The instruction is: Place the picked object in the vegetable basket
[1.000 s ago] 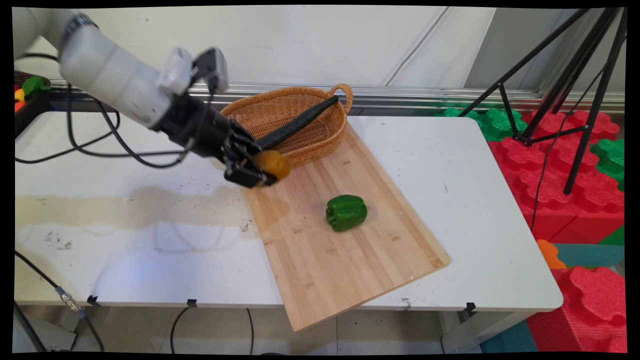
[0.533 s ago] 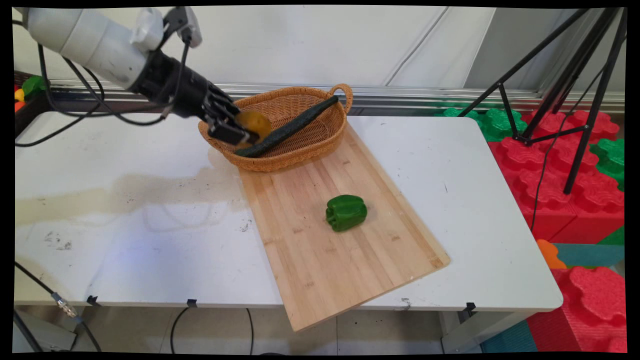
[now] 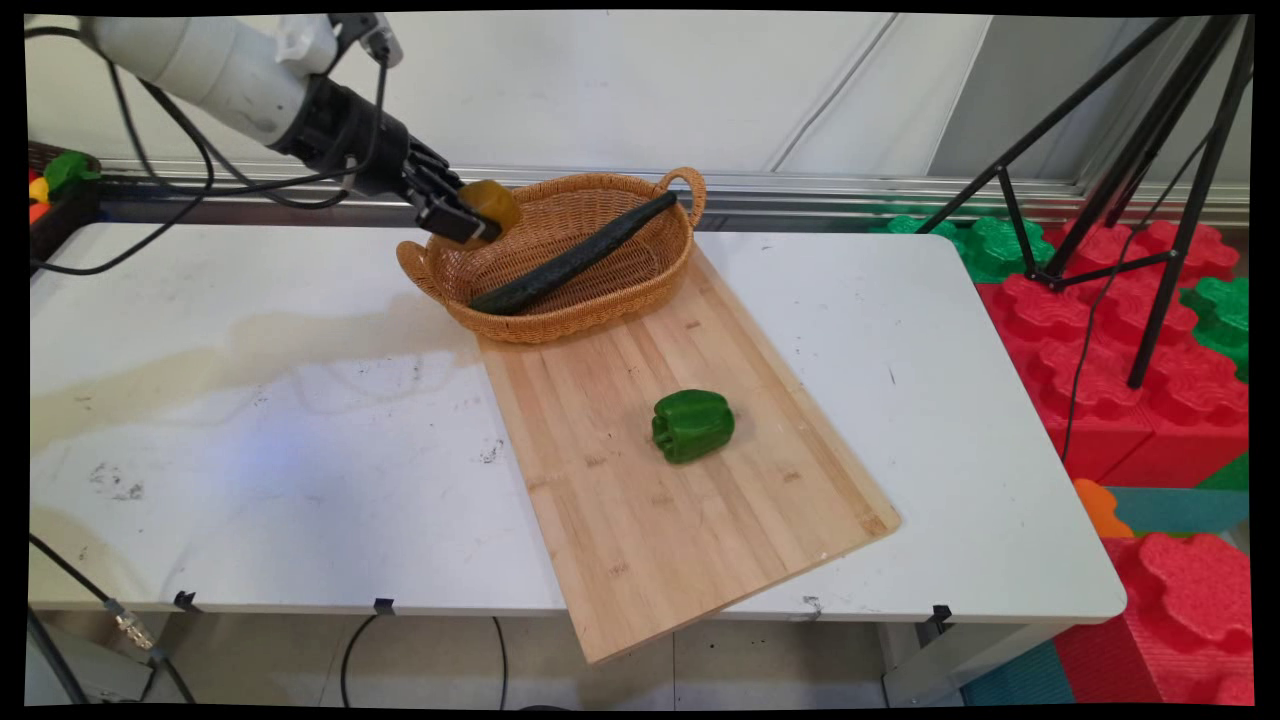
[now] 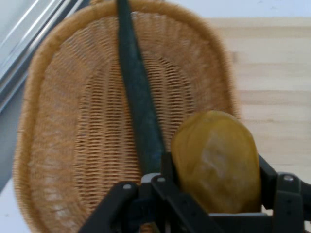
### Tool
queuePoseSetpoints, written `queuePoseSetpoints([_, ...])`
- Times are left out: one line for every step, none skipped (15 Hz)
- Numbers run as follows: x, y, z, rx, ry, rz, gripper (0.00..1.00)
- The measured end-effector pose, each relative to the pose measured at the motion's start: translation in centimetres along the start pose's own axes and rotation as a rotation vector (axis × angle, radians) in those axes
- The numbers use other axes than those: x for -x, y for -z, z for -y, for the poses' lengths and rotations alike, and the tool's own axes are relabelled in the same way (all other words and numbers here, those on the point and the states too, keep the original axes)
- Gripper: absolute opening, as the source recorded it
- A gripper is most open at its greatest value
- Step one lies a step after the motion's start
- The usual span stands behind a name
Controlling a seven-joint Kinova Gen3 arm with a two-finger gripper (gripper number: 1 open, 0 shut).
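Note:
My gripper (image 3: pixel 470 215) is shut on a yellow-brown potato (image 3: pixel 490 205), held in the air above the left rim of a wicker basket (image 3: pixel 620 295). In the hand view the potato (image 4: pixel 216 160) sits between the black fingers (image 4: pixel 167 172), with the basket (image 4: pixel 63 145) spread out below. A long dark green cucumber (image 3: pixel 575 255) lies diagonally inside the basket, seen in the hand view as a cucumber (image 4: pixel 138 97) running from the far rim toward the gripper.
The basket stands on the far end of a wooden cutting board (image 3: pixel 680 500), where a green bell pepper (image 3: pixel 692 425) lies mid-board. A black tripod (image 3: pixel 1150 200) and red and green foam blocks (image 3: pixel 1130 330) are to the right of the table.
The gripper has carried the potato away from the board's far end to above the basket's left rim. The pepper and cucumber have not moved.

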Motion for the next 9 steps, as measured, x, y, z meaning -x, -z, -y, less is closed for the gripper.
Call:
queuePoseSetpoints([0.1, -0.7, 0.8, -0.010, 0.003, 0.006, 0.00])
queuePoseSetpoints([0.1, -1.2, 1.2, -0.015, 0.004, 0.010, 0.00])
queuePoseSetpoints([0.1, -2.0, 1.9, -0.021, 0.006, 0.016, 0.00])
queuePoseSetpoints([0.2, -2.6, 2.3, -0.025, 0.007, 0.020, 0.00])
queuePoseSetpoints([0.1, -3.5, 2.9, -0.031, 0.009, 0.027, 0.00])
queuePoseSetpoints([0.2, -4.5, 3.6, -0.037, 0.012, 0.036, 0.00])
queuePoseSetpoints([0.2, -5.5, 4.3, -0.043, 0.016, 0.046, 0.00])
queuePoseSetpoints([0.3, -6.2, 4.7, -0.047, 0.019, 0.054, 0.00])
queuePoseSetpoints([0.3, -6.9, 5.1, -0.051, 0.022, 0.062, 0.00])
